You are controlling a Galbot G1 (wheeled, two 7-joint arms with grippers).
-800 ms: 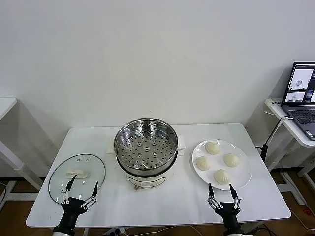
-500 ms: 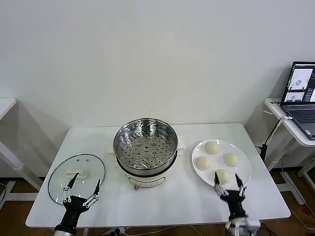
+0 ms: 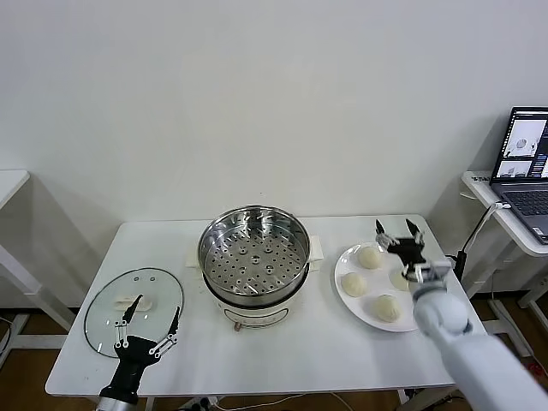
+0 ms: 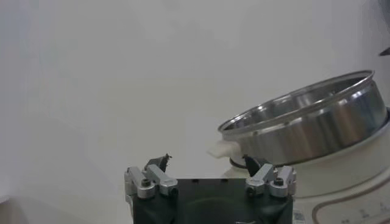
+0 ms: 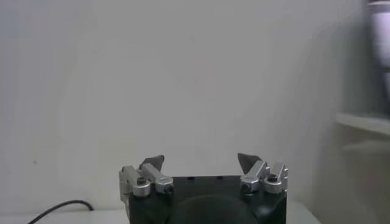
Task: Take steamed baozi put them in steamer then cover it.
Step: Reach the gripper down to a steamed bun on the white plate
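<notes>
while the left gripper [image 3: 151,316] is held well above the near left of the table [image 3: 282,347], its jaws spread wide and holding nothing, the right gripper [image 3: 398,231] is raised over the far side of the white plate [image 3: 424,310], jaws likewise spread and empty. in the head view the right gripper's fingers point up and away, just above and beside the farthest bun.

the steamed baozi [image 3: 369,257] lie on the plate at the right of the table: four pleated cream-white buns, one partly hidden behind the right arm. none of them is gripped.

the steamer [image 3: 253,253], a shiny steel basket with a perforated floor, sits in the middle of the table on a white cooker base [image 3: 257,313]. it is uncovered and nothing lies in it. the left wrist view shows its steel wall [image 4: 311,125] off to one side beyond the left gripper's open fingers.

the cover [image 3: 111,325], a clear glass lid with a metal rim and a white handle, lies flat on the table to the left of the steamer, apart from it. the left gripper is over its near edge; it does not touch the glass.

a laptop [image 3: 524,171] stands open on a side desk at the far right. the right wrist view shows that gripper's spread fingers against a pale wall.
</notes>
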